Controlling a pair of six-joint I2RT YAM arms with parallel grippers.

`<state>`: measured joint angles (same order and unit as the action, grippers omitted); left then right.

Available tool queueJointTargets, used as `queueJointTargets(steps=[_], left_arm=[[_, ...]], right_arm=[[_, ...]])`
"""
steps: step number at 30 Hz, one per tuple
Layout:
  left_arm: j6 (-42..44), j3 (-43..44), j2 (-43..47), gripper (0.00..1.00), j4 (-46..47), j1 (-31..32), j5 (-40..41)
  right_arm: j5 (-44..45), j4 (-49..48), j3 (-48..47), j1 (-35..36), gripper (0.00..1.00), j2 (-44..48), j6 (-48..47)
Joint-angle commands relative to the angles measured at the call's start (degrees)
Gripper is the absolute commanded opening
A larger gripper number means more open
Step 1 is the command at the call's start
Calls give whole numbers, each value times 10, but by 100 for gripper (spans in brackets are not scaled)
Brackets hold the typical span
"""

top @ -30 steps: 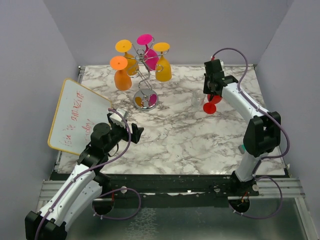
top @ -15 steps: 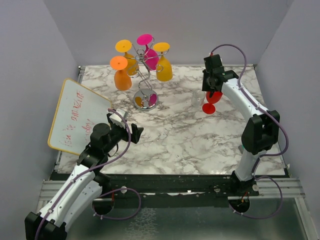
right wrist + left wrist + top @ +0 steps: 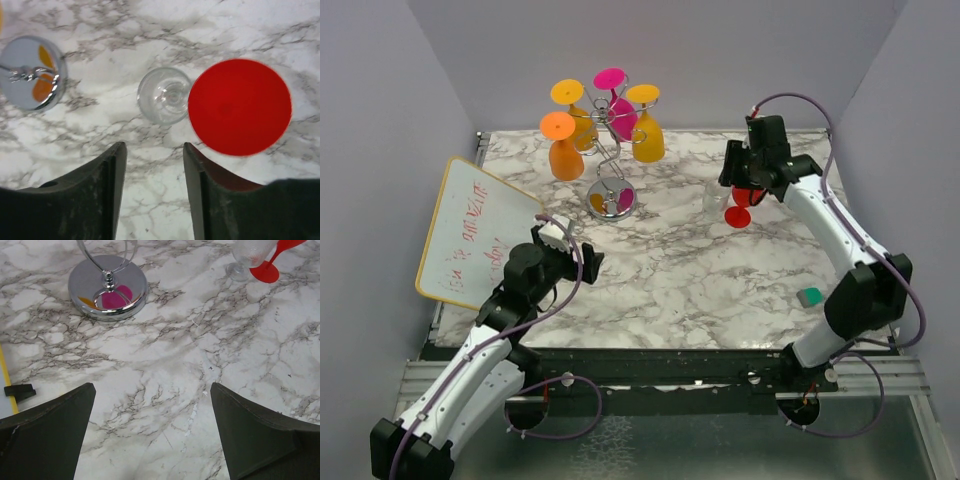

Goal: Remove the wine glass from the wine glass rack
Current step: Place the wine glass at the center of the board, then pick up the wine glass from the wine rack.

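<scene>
Right jaws partly parted above red wine glass [image 3: 240, 107], far right of desk [image 3: 700, 290] | left jaws wide | rise straight, sparing clear glass [image 3: 164, 95] just beside

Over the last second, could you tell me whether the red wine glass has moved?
No. In the top view the red wine glass keeps its foot just as far right of the round base of the wine glass rack.

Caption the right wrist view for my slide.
Open claw over red glass and clear glass on marble; rack base at left.
</scene>
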<state>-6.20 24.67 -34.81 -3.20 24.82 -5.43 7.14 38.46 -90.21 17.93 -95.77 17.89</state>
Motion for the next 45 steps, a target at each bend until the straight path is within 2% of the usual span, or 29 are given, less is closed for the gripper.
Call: queueJointTargets(steps=[1, 5, 8, 13, 17, 21, 22, 24, 25, 26, 28, 34, 39, 41, 45], left_arm=[[-81, 52, -35, 99, -70, -4, 84], [-54, 126, -106, 99, -137, -7, 55], [-56, 139, -135, 99, -141, -23, 25], [-125, 125, -144, 99, -115, -75, -7], [-185, 114, -156, 99, -84, -113, -29], [-213, 144, -157, 99, -84, -142, -26], [-220, 156, -157, 99, -92, -151, -19], [-231, 183, -162, 99, -105, -173, -20], [-236, 197, -164, 99, -109, -184, -24], [-242, 208, -167, 99, -109, -194, -27], [-253, 226, -176, 99, -106, -210, -36], [-301, 276, -216, 99, -86, -278, -105], [-366, 316, -250, 99, -25, -319, -184], [-415, 312, -260, 96, 35, -328, -204], [-499, 304, -299, 81, 158, -332, -246]], right_arm=[[-130, -88, 88, 1, 59, 100, 13], [-170, -49, 90, 1, 62, 125, -21], [-236, -39, 103, 1, 63, 149, -27], [-327, -83, 181, 1, 64, 218, -36], [-461, -156, 250, 1, 70, 259, -9], [-563, -221, 301, 1, 73, 273, 36], [-582, -251, 321, 1, 75, 274, 63], [-609, -316, 362, 1, 94, 269, 122], [-619, -343, 386, 1, 99, 265, 145], [-635, -365, 399, 2, 100, 261, 158], [-649, -379, 411, 3, 100, 255, 148], [-635, -305, 396, 4, 100, 278, 67], [-634, -298, 404, 4, 100, 277, 76], [-650, -317, 412, 5, 100, 273, 94], [-651, -301, 408, 5, 100, 267, 89]])
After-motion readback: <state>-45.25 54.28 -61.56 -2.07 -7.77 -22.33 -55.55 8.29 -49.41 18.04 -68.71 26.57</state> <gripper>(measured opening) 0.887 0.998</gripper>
